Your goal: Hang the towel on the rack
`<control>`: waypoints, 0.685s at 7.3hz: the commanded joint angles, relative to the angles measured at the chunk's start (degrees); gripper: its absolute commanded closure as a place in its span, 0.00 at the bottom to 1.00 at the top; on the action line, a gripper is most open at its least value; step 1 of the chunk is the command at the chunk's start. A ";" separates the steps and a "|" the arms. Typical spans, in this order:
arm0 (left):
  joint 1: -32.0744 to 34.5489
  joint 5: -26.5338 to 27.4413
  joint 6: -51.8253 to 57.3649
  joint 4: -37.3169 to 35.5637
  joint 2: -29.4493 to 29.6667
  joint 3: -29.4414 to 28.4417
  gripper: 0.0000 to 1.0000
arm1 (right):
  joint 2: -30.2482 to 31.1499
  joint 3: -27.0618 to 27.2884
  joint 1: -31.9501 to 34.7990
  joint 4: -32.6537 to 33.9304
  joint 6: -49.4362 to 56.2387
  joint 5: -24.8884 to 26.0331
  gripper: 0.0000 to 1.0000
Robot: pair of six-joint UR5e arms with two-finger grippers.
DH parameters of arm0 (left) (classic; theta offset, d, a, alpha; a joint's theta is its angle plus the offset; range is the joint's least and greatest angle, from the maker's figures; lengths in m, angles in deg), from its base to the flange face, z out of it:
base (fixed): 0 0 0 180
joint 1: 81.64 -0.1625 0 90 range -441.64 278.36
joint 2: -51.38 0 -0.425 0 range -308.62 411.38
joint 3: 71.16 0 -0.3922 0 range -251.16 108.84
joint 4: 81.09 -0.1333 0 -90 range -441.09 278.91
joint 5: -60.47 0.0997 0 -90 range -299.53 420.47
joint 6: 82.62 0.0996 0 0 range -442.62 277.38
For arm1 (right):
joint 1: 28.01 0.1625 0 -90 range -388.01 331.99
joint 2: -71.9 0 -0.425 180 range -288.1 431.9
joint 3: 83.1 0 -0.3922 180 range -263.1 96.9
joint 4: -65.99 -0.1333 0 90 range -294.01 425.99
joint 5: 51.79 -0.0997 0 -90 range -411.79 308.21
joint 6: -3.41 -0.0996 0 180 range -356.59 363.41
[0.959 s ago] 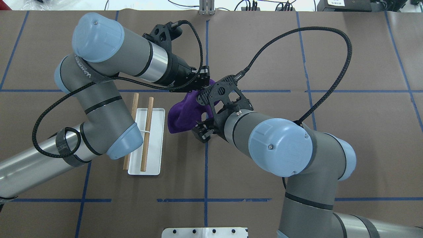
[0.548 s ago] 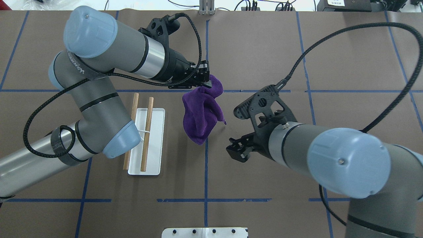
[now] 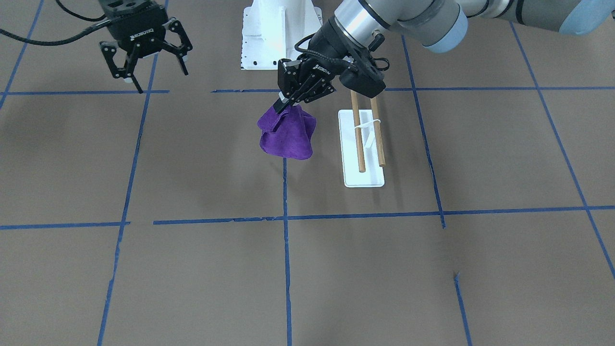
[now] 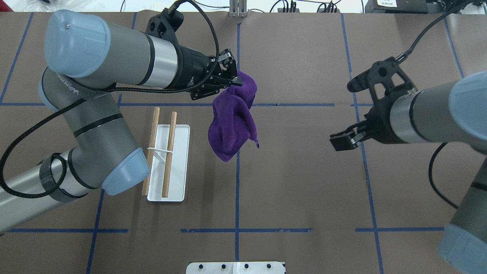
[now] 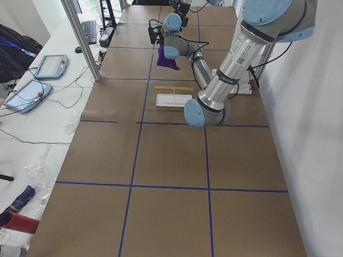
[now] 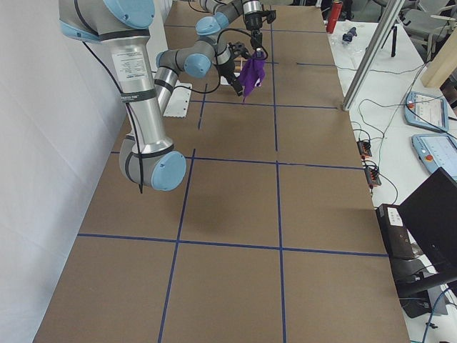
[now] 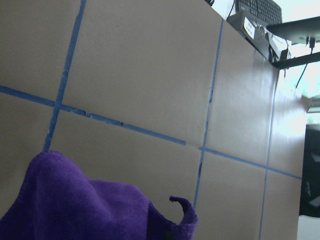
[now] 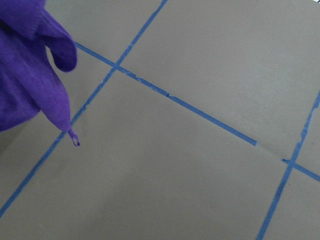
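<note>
Two fingers (image 3: 285,100) of the left gripper (image 4: 234,81) pinch the top of the purple towel (image 4: 230,125), hanging bunched at overhead-view centre over the surface (image 4: 304,190), just right of the bare rack (image 4: 179,163); the carry step is judged in hand, the next move leftward over the dowels through open room, with the spread-fingered right gripper (image 3: 158,77) well apart at right.

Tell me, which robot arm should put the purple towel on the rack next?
Left, probably. The left pincer grips the purple towel, which hangs right beside the rack. The right pincer is open, empty and far off on the other side.
</note>
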 commanded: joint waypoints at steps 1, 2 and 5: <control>-1.97 10.91 -10.83 0.01 -4.52 5.83 1.00 | 3.34 -5.67 15.64 0.07 12.15 -13.65 0.00; -5.99 19.05 -14.78 -0.07 -8.55 8.90 1.00 | 3.34 -8.84 20.41 0.07 15.86 -17.02 0.00; -14.89 35.90 -21.14 -0.51 -17.07 13.56 1.00 | 3.34 -16.23 27.91 0.25 20.00 -22.83 0.00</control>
